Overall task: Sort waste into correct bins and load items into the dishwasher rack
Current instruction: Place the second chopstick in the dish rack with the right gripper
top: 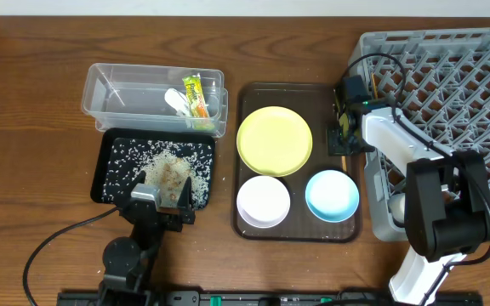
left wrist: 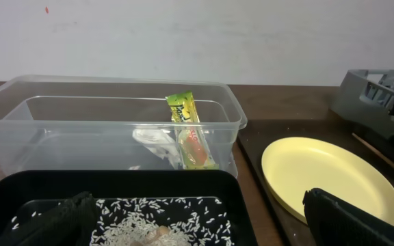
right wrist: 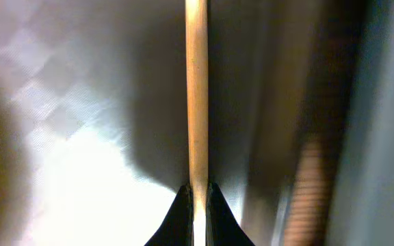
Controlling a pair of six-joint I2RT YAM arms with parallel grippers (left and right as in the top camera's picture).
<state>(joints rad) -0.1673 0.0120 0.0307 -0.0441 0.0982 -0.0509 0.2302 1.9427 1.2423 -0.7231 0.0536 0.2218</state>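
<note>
Right wrist, jaws clamped on chopstick (right wrist: 196,102), left jaws spread over black tray (left wrist: 115,181)

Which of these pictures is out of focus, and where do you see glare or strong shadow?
Right wrist view: very close and soft; only the chopstick is fairly sharp, with white glare on the serving tray at lower left and dark shadow beside the stick. Overhead view: sharp, evenly lit. Left wrist view: clear tub sharp.
</note>
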